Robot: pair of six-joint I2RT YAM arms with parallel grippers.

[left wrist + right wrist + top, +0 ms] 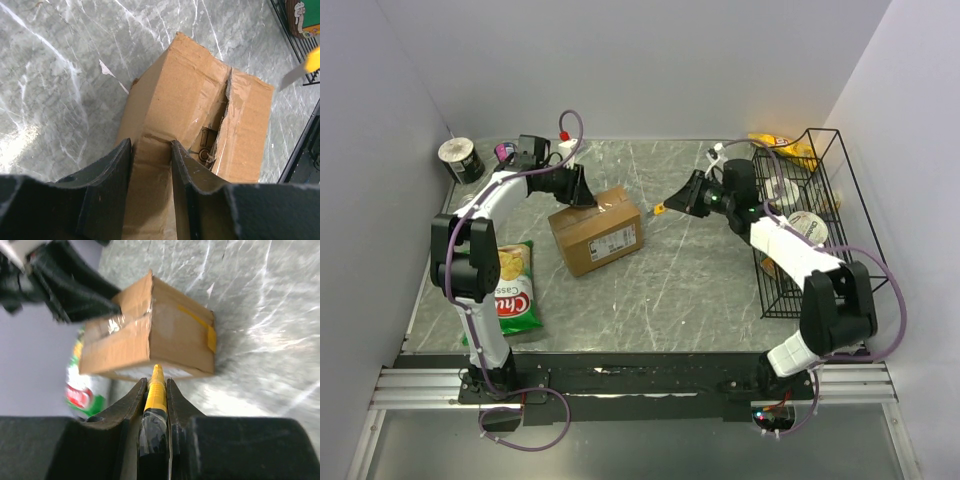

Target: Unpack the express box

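Observation:
The express box (597,232) is a brown carton lying left of the table's middle, with a white label on its near side. In the left wrist view the express box (200,100) has its top seam torn open, and printed cardboard shows inside. My left gripper (582,192) is at its far left top edge, the fingers (120,165) pinching a creased strip of cardboard. My right gripper (688,195) hovers right of the box, shut on a yellow utility knife (156,390) that points at the box (150,335) without touching it.
A green chips bag (515,290) lies near left of the box. A roll (460,158) stands at the far left corner. A black wire basket (810,220) with several items stands at the right, with a yellow packet (775,145) behind it.

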